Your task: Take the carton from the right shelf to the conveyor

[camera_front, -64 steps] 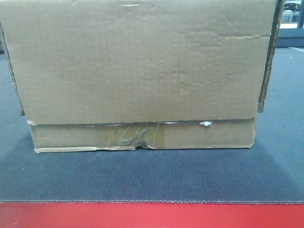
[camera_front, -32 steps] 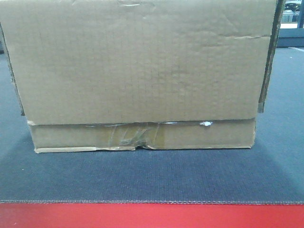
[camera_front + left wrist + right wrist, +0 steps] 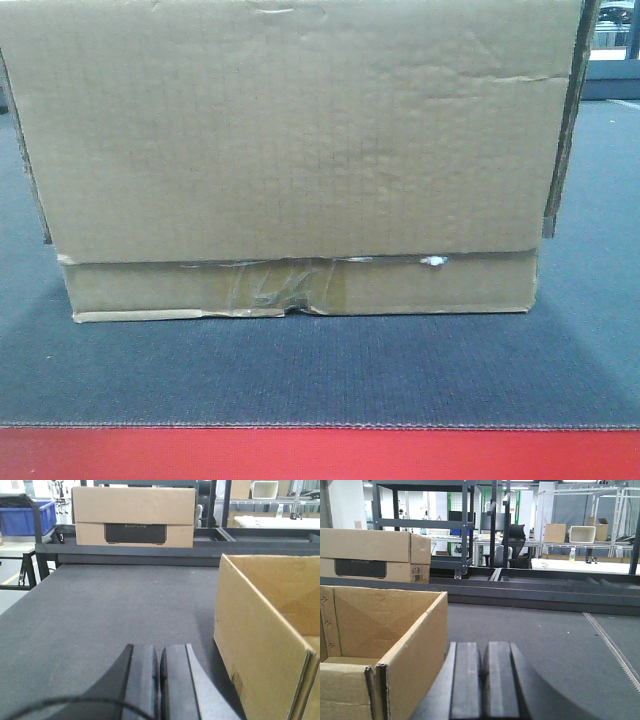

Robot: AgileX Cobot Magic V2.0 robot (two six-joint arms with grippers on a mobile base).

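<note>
- The carton (image 3: pixel 290 150) sat flat on the conveyor (image 3: pixel 320 370), its taped lower flap seam (image 3: pixel 280 285) facing the red edge strip (image 3: pixel 320 455); the placing looked done.
- The left claw (image 3: pixel 160 666) was pressed together, pinching nothing, with the carton's open-topped wall (image 3: pixel 260 630) just beside it on its right.
- The right claw (image 3: pixel 482 667) was likewise pressed together and empty, the carton's near corner (image 3: pixel 410 645) just to its left.
- Neither claw touched the cardboard, so what was left seemed only to draw the arms back.
- Bare belt lay ahead of both claws up to a dark frame rail (image 3: pixel 150 550), with another box (image 3: pixel 134 516) standing beyond it.
- On the outer side of each claw the belt ran open, giving room to pull away from the carton walls.
- The right shelf was seen in the right wrist view.
</note>
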